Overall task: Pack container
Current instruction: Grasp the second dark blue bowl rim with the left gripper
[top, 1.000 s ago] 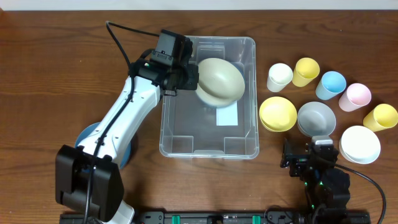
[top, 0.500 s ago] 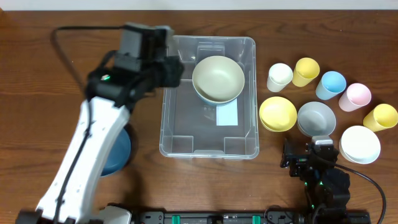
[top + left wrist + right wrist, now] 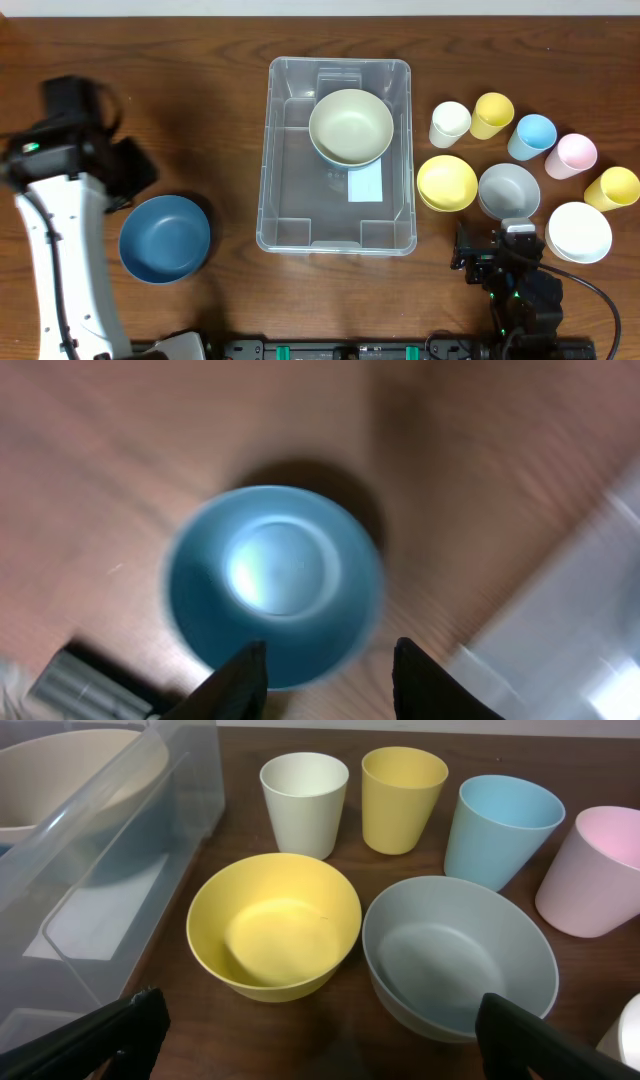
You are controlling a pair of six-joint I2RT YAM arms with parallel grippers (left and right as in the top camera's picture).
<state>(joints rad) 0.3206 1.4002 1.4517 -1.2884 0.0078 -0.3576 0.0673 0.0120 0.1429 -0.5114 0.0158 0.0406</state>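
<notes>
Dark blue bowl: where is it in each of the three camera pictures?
Overhead: the dark blue bowl sits lower left, left of the clear container.
Left wrist: mid-picture, blurred.
Right wrist: not in it.
Shared landmark: the clear container, centre overhead, right edge of left wrist, left side of right wrist.

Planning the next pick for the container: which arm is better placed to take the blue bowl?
Left, probably. The left gripper hangs near the blue bowl, jaws open, on its side of the container. The right gripper sits on the far side, by the yellow bowl.
</notes>
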